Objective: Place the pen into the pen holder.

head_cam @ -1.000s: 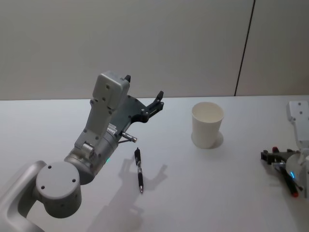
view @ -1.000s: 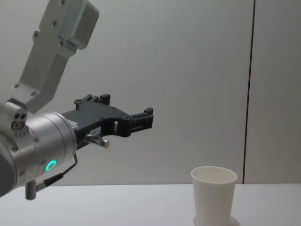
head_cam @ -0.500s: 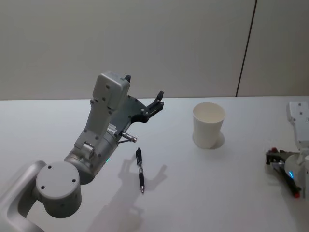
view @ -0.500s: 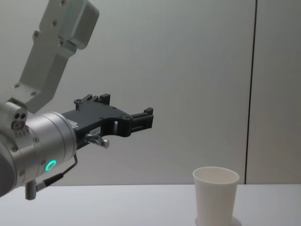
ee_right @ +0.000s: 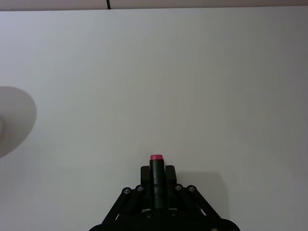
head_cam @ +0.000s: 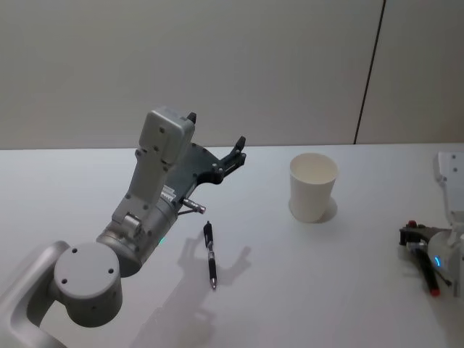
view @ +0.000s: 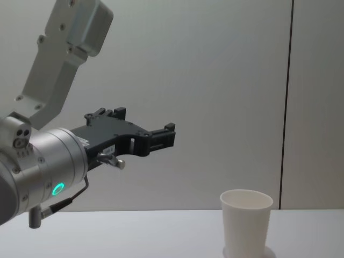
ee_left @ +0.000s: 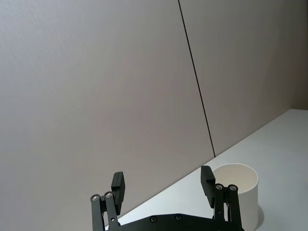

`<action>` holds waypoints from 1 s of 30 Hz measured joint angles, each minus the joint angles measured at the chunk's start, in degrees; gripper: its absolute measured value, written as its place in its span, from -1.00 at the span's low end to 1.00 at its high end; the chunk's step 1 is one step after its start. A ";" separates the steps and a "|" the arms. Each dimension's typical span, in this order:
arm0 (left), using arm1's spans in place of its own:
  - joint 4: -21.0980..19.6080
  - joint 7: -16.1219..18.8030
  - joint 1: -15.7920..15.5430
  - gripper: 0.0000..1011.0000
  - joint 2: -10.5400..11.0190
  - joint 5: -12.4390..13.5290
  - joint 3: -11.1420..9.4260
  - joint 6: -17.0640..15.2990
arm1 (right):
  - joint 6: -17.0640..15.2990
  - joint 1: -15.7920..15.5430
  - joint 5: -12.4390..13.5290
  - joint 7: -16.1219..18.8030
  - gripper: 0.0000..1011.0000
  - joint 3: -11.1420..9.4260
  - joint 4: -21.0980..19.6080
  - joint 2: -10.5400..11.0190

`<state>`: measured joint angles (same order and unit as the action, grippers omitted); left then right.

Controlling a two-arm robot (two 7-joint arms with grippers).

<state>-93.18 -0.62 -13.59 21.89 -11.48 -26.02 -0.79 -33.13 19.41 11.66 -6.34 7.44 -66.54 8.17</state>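
Two pens in play. Black pen [head_cam: 209, 254] lies flat on the table [head_cam: 326, 297], below and just beside the raised left gripper [head_cam: 216, 129], whose claw is spread apart and empty, pointing roughly toward the pen holder [head_cam: 313, 187]. Right gripper [ee_right: 156, 172] sits low at the table's right edge, clamped on a dark pink-tipped pen [ee_right: 156, 158]. Over the last second the right gripper has closed on its pen, staying in place; left arm and black pen haven't moved. Cup is upright, empty as far as visible, well apart from both pens. Judging by this, no pen is closer to the cup; the approach to the cup isn't started.
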 joint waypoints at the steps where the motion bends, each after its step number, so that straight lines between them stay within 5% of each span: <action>1: 0.00 0.00 0.00 0.99 0.00 0.00 0.00 0.00 | 0.52 -0.11 0.11 0.06 -0.66 -0.09 -0.24 0.00; 18: 0.00 0.00 0.00 0.99 0.00 0.00 0.00 0.00 | 8.32 -1.22 0.74 1.94 -0.66 -0.84 -4.45 0.27; 30: 0.00 0.00 0.00 0.99 0.00 0.00 0.00 0.00 | 17.01 -1.76 0.15 4.39 -0.66 -0.96 -7.55 0.30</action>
<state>-93.18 -0.62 -13.59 21.89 -11.48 -26.02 -0.79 -16.11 17.64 11.81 -1.95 6.49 -74.09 8.47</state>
